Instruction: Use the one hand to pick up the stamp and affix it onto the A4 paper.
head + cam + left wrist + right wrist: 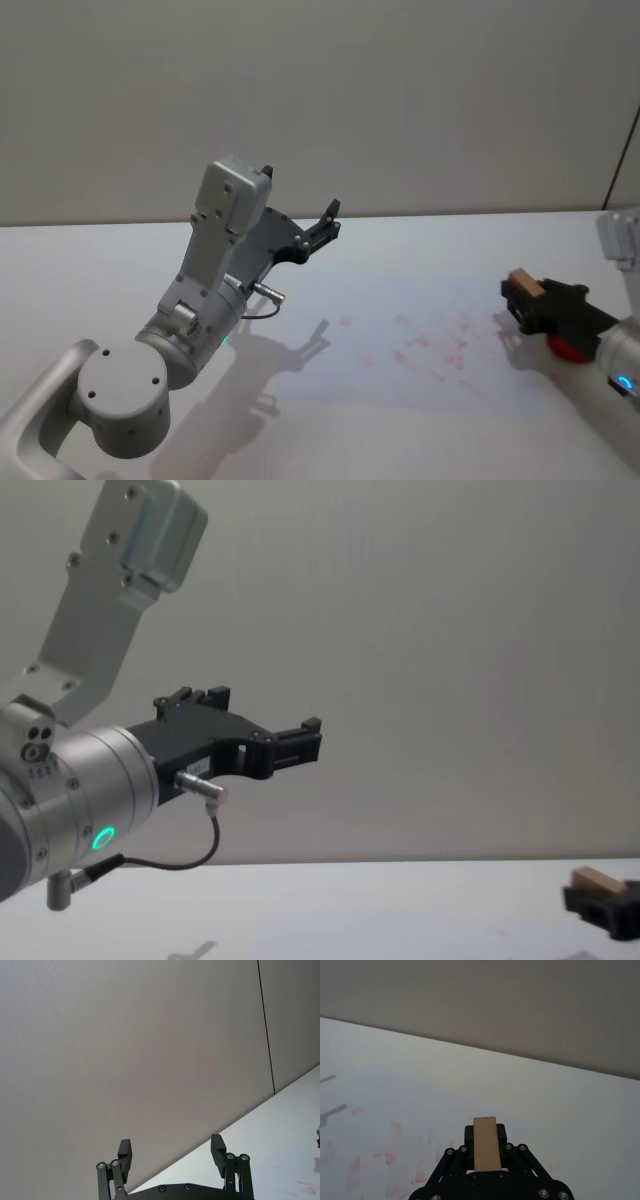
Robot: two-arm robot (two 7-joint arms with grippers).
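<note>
The right gripper point(522, 295), matte black with a blue-lit ring, clamps the stamp point(524, 285), a smooth tan wooden block, at the right edge of the A4 paper point(400, 300), a flat pale sheet blotched with red marks. The left gripper point(325, 225) hangs raised over the paper's left end, fingers spread.

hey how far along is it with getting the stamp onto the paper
Pickup looks done: the right claw is shut on the stamp, held near the right edge of the A4 paper. The paper already carries red marks, so earlier presses seem made. In hand is carrying the stamp. Left: setting it back down to the right of the sheet and letting go. The left claw is open, raised and idle.
</note>
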